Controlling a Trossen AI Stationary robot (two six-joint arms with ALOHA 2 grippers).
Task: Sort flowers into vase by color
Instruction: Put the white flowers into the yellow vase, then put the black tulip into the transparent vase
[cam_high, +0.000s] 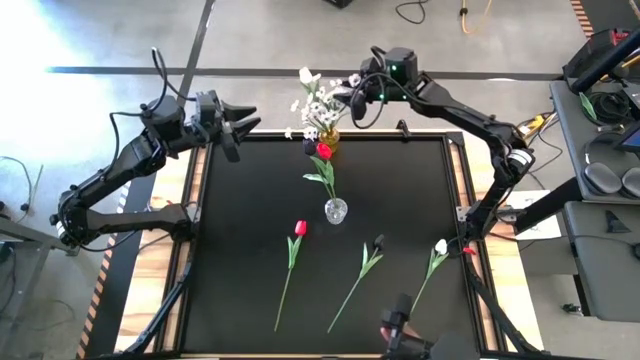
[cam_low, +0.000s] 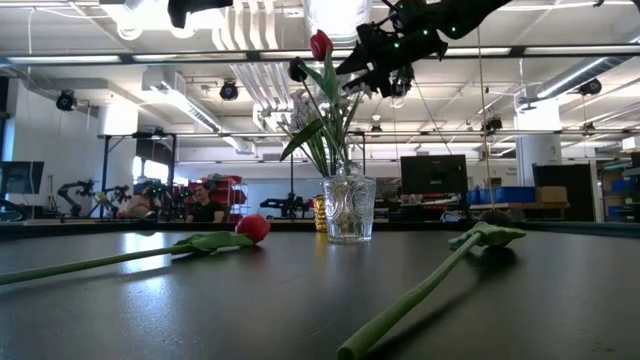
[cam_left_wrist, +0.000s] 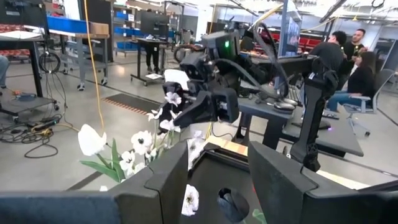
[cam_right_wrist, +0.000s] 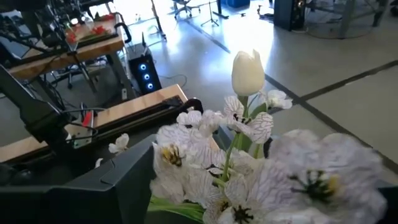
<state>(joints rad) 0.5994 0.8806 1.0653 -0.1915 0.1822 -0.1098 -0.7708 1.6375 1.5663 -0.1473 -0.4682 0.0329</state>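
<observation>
White blossoms and a white tulip (cam_high: 318, 100) stand in a small yellow vase (cam_high: 329, 140) at the table's far edge. A clear glass vase (cam_high: 336, 210) at the table's centre holds a red tulip (cam_low: 320, 45) and a dark tulip (cam_low: 297, 70). A red tulip (cam_high: 300, 228), a dark tulip (cam_high: 378, 241) and a white tulip (cam_high: 441, 246) lie flat on the near half. My right gripper (cam_high: 346, 100) is open above the yellow vase. Its fingers (cam_right_wrist: 127, 177) stand on either side of the white blossoms (cam_right_wrist: 205, 155); I cannot tell if they touch. My left gripper (cam_high: 245, 125) is open, raised at the far left.
The black mat (cam_high: 240, 240) has free room on its left half and far right. Raised rails (cam_high: 457, 180) run along the table's sides. A camera mount (cam_high: 398, 325) sits at the near edge. People sit in the room beyond the table (cam_low: 205, 208).
</observation>
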